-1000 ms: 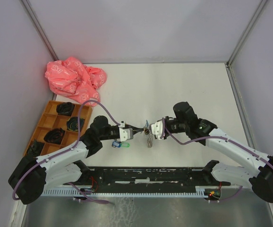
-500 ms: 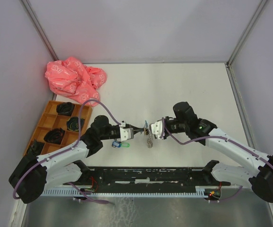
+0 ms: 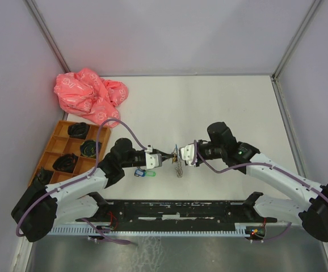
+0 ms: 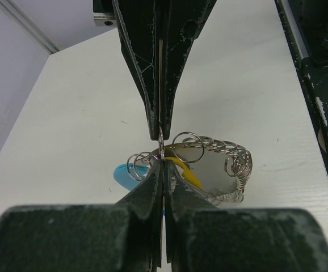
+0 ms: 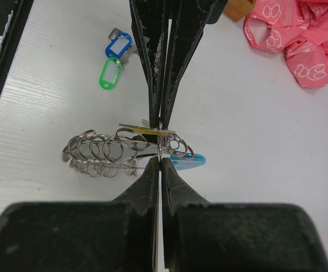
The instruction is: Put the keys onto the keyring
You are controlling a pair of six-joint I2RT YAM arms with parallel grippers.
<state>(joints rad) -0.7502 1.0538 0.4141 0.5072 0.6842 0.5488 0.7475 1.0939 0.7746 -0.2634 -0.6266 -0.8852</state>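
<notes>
Top view: left gripper (image 3: 169, 154) and right gripper (image 3: 178, 153) met tip to tip over mid-table, with the keyring (image 3: 179, 168) hanging just under the meeting point. Loose keys (image 3: 144, 174) lay on the table (image 3: 221, 102) beside the left gripper, so the left arm was nearer. The orange tray (image 3: 55, 143) at far left held dark items in several compartments; no keys seen there. Left wrist: both jaws were fully closed, pinching one ring of the keyring (image 4: 209, 153). The chain ran crosswise to the finger line, and the yellow-tag key (image 4: 185, 170) sat at the pinch; couldn't tell if it was threaded. Right wrist: same pinch. The keyring (image 5: 104, 150) trailed left, and the blue-tag key (image 5: 117, 45) and green-tag key (image 5: 110, 73) lay beyond it, close together, tags lengthwise along the finger line.
</notes>
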